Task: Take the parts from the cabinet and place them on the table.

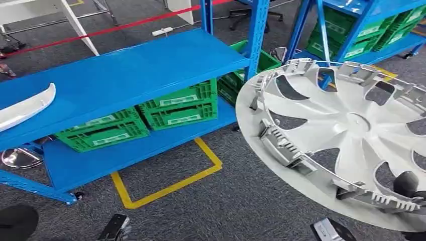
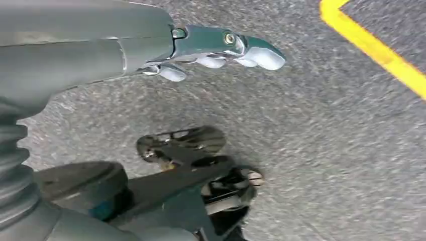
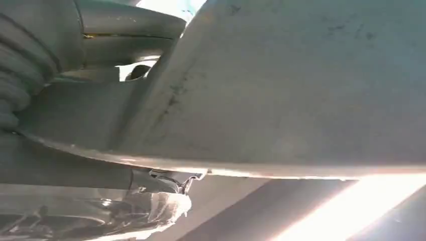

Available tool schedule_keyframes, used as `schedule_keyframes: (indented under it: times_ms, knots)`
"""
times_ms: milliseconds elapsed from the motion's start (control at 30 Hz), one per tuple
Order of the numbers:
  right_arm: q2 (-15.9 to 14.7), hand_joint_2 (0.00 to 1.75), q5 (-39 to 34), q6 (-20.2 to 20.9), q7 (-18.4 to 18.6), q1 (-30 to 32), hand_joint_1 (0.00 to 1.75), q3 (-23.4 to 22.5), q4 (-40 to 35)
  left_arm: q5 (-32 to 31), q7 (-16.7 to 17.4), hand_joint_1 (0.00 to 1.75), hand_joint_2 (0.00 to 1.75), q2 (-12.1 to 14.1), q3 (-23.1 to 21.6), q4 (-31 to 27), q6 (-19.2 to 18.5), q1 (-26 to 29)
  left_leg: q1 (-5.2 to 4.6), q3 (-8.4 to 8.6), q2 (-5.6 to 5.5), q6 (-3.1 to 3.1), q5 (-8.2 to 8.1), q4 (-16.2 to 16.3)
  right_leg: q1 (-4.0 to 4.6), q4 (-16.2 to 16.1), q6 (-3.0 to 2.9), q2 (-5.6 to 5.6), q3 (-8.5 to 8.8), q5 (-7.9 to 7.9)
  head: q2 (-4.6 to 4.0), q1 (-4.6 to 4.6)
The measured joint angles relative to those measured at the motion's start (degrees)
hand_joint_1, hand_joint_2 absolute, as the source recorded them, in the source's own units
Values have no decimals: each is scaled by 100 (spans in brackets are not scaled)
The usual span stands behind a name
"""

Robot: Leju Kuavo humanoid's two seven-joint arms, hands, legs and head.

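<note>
A large white hubcap (image 1: pixel 346 130) hangs tilted at the right of the head view, its ribbed inner side up. My right hand (image 1: pixel 408 184) grips its near rim, with one dark finger showing over the edge. In the right wrist view the hubcap (image 3: pixel 301 85) lies close across my right hand (image 3: pixel 100 60) and hides the fingers. A white curved part (image 1: pixel 25 106) lies on the blue table (image 1: pixel 130 70) at its left end. My left hand (image 2: pixel 216 50) hangs over the grey floor, fingers stretched out and holding nothing.
Green crates (image 1: pixel 150 118) sit on the table's lower shelf. A yellow outline (image 1: pixel 166 186) marks the carpet in front of it. A second blue rack (image 1: pixel 361 25) with green crates stands at the back right. A red line (image 1: pixel 100 31) crosses the floor behind.
</note>
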Motion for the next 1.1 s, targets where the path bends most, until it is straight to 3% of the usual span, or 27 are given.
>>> schedule_keyframes:
  times_ms: [33, 67, 100, 133, 200, 233, 267, 300, 333, 367, 400, 433, 467, 500, 533, 567, 600, 633, 700, 733, 800, 867, 900, 967, 1033, 1067, 1100]
  knots:
    - [2, 175, 30, 2, 20, 7, 175, 9, -28, 0, 0, 0, 175, 2, -9, 0, -6, -14, -22, 330, -123, 83, 102, -457, 2, -1, 14, 77, -87, 84, 0, 2]
    - [0, 175, 61, 0, 43, 12, 175, 15, -50, -4, 2, 0, 175, 48, -20, -9, -9, -31, -46, 738, -452, 186, 7, -998, -40, 5, 23, 114, -143, 165, 0, 7]
    - [2, 175, 87, 0, 59, 7, 175, 20, -65, -9, 2, 0, 175, 23, -37, -9, -22, -38, -80, 1056, -550, 227, -111, -1529, 19, 14, 47, 179, -197, 222, 0, 2]
    - [7, 175, 92, 0, 81, 32, 175, 22, -90, -17, 4, 0, 175, 26, -46, -9, -31, -60, -78, 1032, -500, 149, -135, -1555, 7, -2, 76, 217, -226, 331, 0, -17]
    - [9, 175, 96, 0, 98, 73, 175, 17, -144, -20, 11, 0, 175, -4, -70, -9, -46, -59, -103, 959, -397, 172, -34, -1532, -15, -96, 160, 342, -258, 502, 0, -28]
    - [9, 175, 79, 0, 103, 104, 175, 17, -181, -20, 13, 0, 175, -42, -92, -4, -52, -50, -30, 892, -288, 196, 58, -1568, -19, -109, 172, 327, -302, 521, 0, -11]
    - [9, 175, 57, 0, 109, 126, 175, 9, -199, -15, 22, 0, 175, -39, -101, -4, -50, -63, -47, 822, -215, 222, 125, -1563, 5, 32, 196, 62, -383, 220, 0, -13]
    - [9, 175, 46, 2, 107, 116, 175, 9, -199, -17, 22, 0, 175, -46, -116, -4, -50, -51, -51, 746, -124, 267, 181, -1563, -6, 375, 231, -146, -515, -213, 0, 39]
    - [9, 175, 17, 0, 109, 113, 175, 7, -199, -18, 26, 0, 175, -46, -129, -4, -55, -32, -53, 675, -33, 271, 241, -1561, -28, 854, 273, -254, -601, -616, 0, 48]
    - [9, 175, -5, 0, 111, 122, 175, 2, -199, -15, 35, 0, 175, -44, -129, -4, -55, -23, -53, 595, 70, 267, 307, -1558, -46, 1354, 309, -307, -675, -892, 0, 44]
    - [9, 175, -31, 2, 111, 127, 175, 0, -199, -7, 35, 0, 175, -37, -129, -4, -52, -24, -52, 514, 158, 260, 371, -1549, -72, 1731, 345, -328, -708, -959, 0, 57]
    - [9, 175, -40, 0, 114, 127, 175, -4, -199, -4, 37, 0, 175, -28, -131, -4, -48, -31, -51, 419, 253, 245, 436, -1536, -97, 1939, 376, -338, -672, -819, 0, 50]
    - [9, 175, -57, 0, 116, 128, 175, -9, -199, -2, 39, 0, 175, -24, -133, -4, -46, -40, -51, 315, 346, 222, 499, -1521, -124, 1934, 405, -347, -527, -558, 0, 55]
    - [9, 175, -75, 2, 118, 131, 175, -11, -199, 0, 44, 0, 175, -17, -133, -4, -46, -48, -47, 212, 429, 192, 559, -1497, -148, 1698, 437, -387, -249, -328, 0, 50]
    - [9, 175, -90, 2, 120, 131, 175, -15, -199, 0, 44, 0, 175, -13, -135, -4, -55, -58, -42, 132, 481, 160, 591, -1481, -163, 1292, 460, -477, 118, -285, 0, 50]
    - [9, 175, -107, 0, 122, 131, 175, -24, -199, 0, 46, 0, 175, 9, -138, -9, -72, -72, -59, 106, 509, 109, 633, -1435, -175, 702, 481, -717, 623, -487, 0, 57]
    - [9, 175, -120, 2, 120, 114, 175, -31, -199, 0, 33, 0, 175, 11, -144, -11, -81, -76, -63, 24, 569, 78, 639, -1399, -156, 66, 465, -812, 1106, -757, 0, 59]
    - [9, 175, -136, 2, 127, 112, 175, -35, -201, 0, 31, 0, 175, 24, -155, -11, -83, -85, -63, -5, 619, 45, 707, -1350, -117, -160, 350, -777, 1109, -868, 0, 11]
    - [11, 175, -168, 0, 129, 159, 175, -55, -223, 0, 28, 0, 175, 15, -166, -11, -83, -93, -17, -51, 728, 2, 809, -1349, -78, -64, 279, -643, 943, -802, 0, 35]
    - [11, 175, -179, 2, 129, 171, 175, -70, -236, 0, 28, 0, 175, 9, -170, -11, -85, -88, -3, -75, 751, -27, 806, -1342, -89, -85, 194, -589, 916, -750, 0, 39]
    - [13, 175, -188, 2, 131, 175, 175, -96, -245, 0, 26, 0, 175, 11, -175, -11, -87, -78, 49, -224, 255, -107, 369, -949, -100, -79, 81, -502, 889, -661, 0, 17]
    - [13, 175, -192, 2, 138, 180, 175, -120, -245, 0, 26, 0, 175, 2, -175, -11, -98, -37, 58, -583, 82, -139, -150, 34, -95, -71, 42, -370, 781, -568, 0, 26]
    - [13, 175, -192, 0, 140, 183, 175, -131, -245, 0, 28, 0, 175, 2, -175, -11, -96, -21, 58, -712, 50, -143, -268, 405, -86, -65, 36, -290, 728, -532, 0, 26]
    - [13, 175, -203, 2, 140, 188, 175, -149, -245, 0, 26, 0, 175, 4, -177, -11, -92, -14, 57, -618, 39, -126, -96, 352, -78, -59, 40, -137, 644, -473, 0, 28]
    - [13, 175, -214, 0, 140, 193, 175, -171, -245, 0, 26, 0, 175, 9, -186, -11, -83, -21, 66, -131, -20, -99, 330, -474, -89, -42, 71, 16, 598, -438, 0, 26]
    - [13, 175, -217, 2, 144, 194, 175, -177, -247, 0, 28, 0, 175, 18, -188, -11, -83, -21, 94, 151, -229, -100, 472, -955, -96, -25, 88, 79, 570, -429, 0, 28]
    - [13, 175, -219, 2, 153, 188, 175, -179, -247, 0, 26, 0, 175, 15, -190, -11, -83, -21, 128, 313, -500, -104, 427, -1202, -65, 21, 115, 143, 485, -429, 0, 15]
